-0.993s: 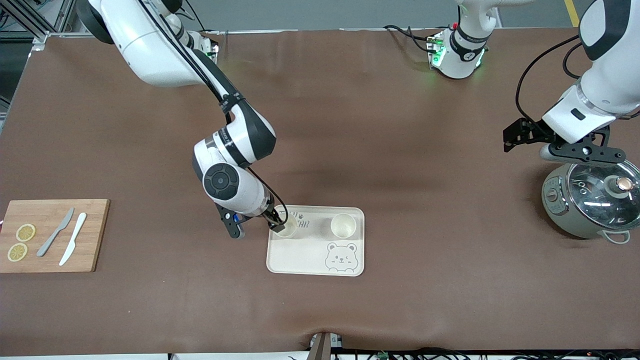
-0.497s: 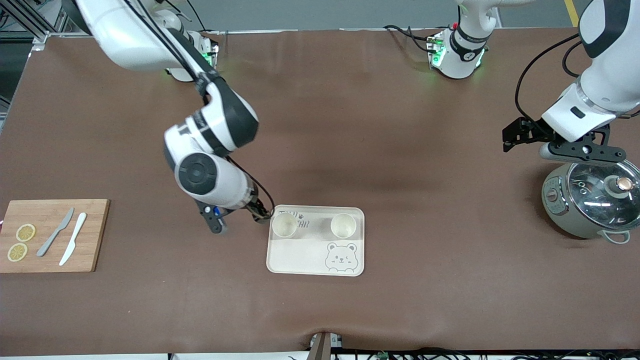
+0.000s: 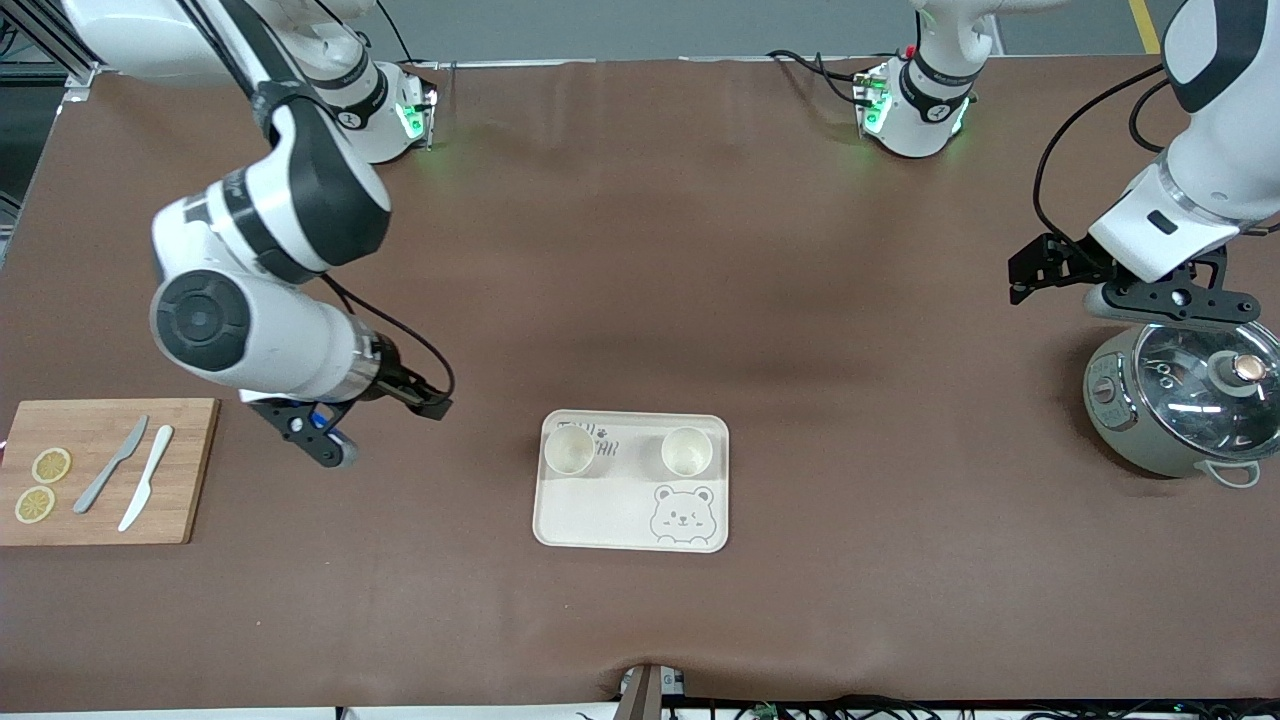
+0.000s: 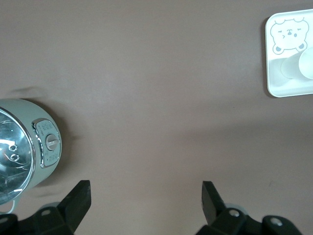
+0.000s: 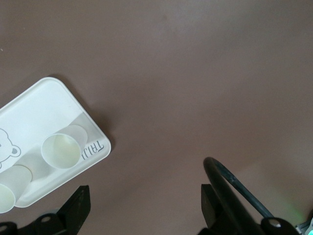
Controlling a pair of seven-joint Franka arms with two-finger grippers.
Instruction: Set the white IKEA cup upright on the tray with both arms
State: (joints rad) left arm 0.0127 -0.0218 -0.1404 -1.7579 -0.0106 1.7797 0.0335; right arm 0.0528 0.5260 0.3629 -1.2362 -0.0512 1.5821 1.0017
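**me:** Brown mat over the whole table (image 3: 700,250). The tray (image 3: 600,520) sits mid-table, on the side nearer the front camera, with two white cups upright on it, one (image 3: 569,451) toward the right arm's end and the other (image 3: 687,451) toward the left arm's end.

**other op:** Arm poses?

**me:** My right arm is bent hard at the elbow, wrist tilted. The right gripper (image 3: 385,425) hangs over bare mat between the cutting board (image 3: 180,470) and the tray, fingers (image 5: 78,208) spread, nothing held. My left arm hangs down with the left gripper (image 3: 1110,285) over the mat just beside the cooker (image 3: 1150,430), fingers (image 4: 80,196) spread wide, empty too.
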